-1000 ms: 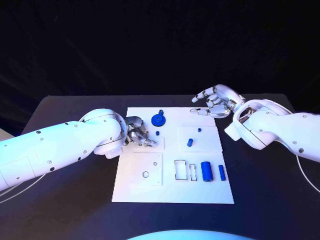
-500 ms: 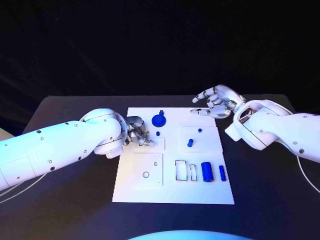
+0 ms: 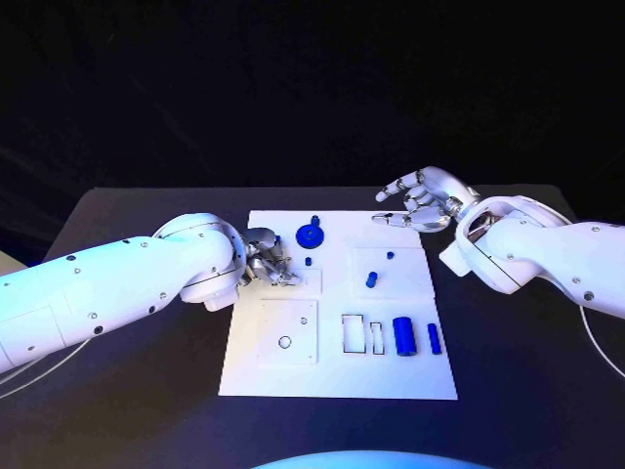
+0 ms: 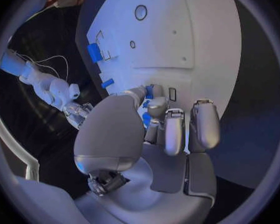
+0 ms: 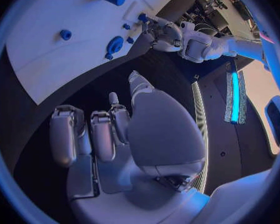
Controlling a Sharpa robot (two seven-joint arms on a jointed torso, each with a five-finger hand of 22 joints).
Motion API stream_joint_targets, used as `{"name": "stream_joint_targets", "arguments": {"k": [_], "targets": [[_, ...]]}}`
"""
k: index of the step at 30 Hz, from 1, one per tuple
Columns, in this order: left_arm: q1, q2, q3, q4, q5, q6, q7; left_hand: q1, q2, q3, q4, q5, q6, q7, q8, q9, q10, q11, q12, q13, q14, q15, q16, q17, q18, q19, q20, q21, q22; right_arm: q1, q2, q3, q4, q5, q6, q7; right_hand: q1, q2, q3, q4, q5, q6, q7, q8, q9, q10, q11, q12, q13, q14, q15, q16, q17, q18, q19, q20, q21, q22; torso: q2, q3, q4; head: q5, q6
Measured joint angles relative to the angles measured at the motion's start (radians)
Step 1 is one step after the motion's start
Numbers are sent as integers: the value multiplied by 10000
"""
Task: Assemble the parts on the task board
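Note:
The white task board (image 3: 334, 366) lies in the middle of the black table. My left hand (image 3: 270, 262) sits over the board's back-left part and pinches a small blue part (image 4: 146, 118) between thumb and finger. A short blue pin (image 3: 309, 261) stands just beside its fingertips. A round blue part (image 3: 310, 234) lies a little farther back. Two small blue parts (image 3: 372, 279) lie on a raised square plate. A thick blue cylinder (image 3: 402, 335) and a thin one (image 3: 434, 337) lie near the front right. My right hand (image 3: 418, 200) hovers by the far right corner, holding nothing.
Rectangular slots (image 3: 354, 333) lie left of the thick cylinder. A square plate with a round hole (image 3: 286, 332) takes the board's front left. Bare black table (image 3: 538, 371) runs on both sides of the board.
My left hand's fingers have drawn back a little toward the board's left edge. The right hand has stayed where it was.

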Motion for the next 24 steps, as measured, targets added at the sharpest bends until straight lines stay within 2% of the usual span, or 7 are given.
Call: {"name": "stream_joint_targets", "arguments": {"k": [4,8,14,19,21,24], "targets": [[-1,-36,7,9,137,-20,20,1,-42,689,125,-25,-147,62,156,51,-17,17,-28,-50,-1,1,0,0,1,0,0,0,0,-5,-3,0,0,0,3,0,0,0,0,0,0,0,0,0,0,0,0,0,0,0,0,0,-1,0,0,0,0,-1,1,-1,4,-3,-1],[-8,-94,7,30,302,-28,41,-290,-333,1616,57,-36,-230,93,386,165,-52,52,-78,-110,-1,2,0,0,0,-26,26,0,-9,-8,-5,0,-1,0,10,-1,0,0,0,0,0,0,0,0,0,0,0,0,-1,0,0,0,-1,0,0,0,0,-1,2,3,6,-8,-1],[-10,-236,54,119,652,-14,118,-613,-335,1931,44,-41,-282,141,499,257,-90,91,-164,-259,-1,2,0,0,0,-28,29,0,-31,-11,-11,-2,-1,0,25,-5,-1,0,0,0,0,0,0,0,-2,0,0,0,-1,0,0,0,-2,0,0,0,0,-2,2,11,2,-10,-5],[1,-344,194,171,985,97,210,-970,-398,2178,17,-55,-370,160,608,320,-162,160,-270,-449,-38,40,0,0,-1,-163,90,-75,-210,-12,-18,-3,0,1,37,-7,-54,55,0,0,0,0,0,0,-8,0,0,0,-1,0,0,0,-2,1,0,0,0,-2,-4,12,4,-19,-6],[16,-368,236,174,1084,160,240,-1046,-400,2399,-202,-60,-371,162,609,324,-162,160,-270,-458,-39,40,0,0,-1,-163,90,-76,-213,-12,-18,-3,0,1,41,-7,-55,54,0,0,0,0,0,0,-8,0,0,0,-1,0,0,0,-2,1,0,0,0,-2,-6,15,4,-20,-2],[59,-385,282,141,1251,290,283,-1139,-416,2399,-202,-22,-372,162,659,324,-162,160,-269,-458,-39,40,0,-1,0,-163,90,-76,-213,-12,-15,-4,-1,1,46,-8,-54,54,0,0,0,0,0,0,-8,0,0,0,-1,0,0,0,-3,1,0,0,0,-3,-5,16,0,-14,20]]}}
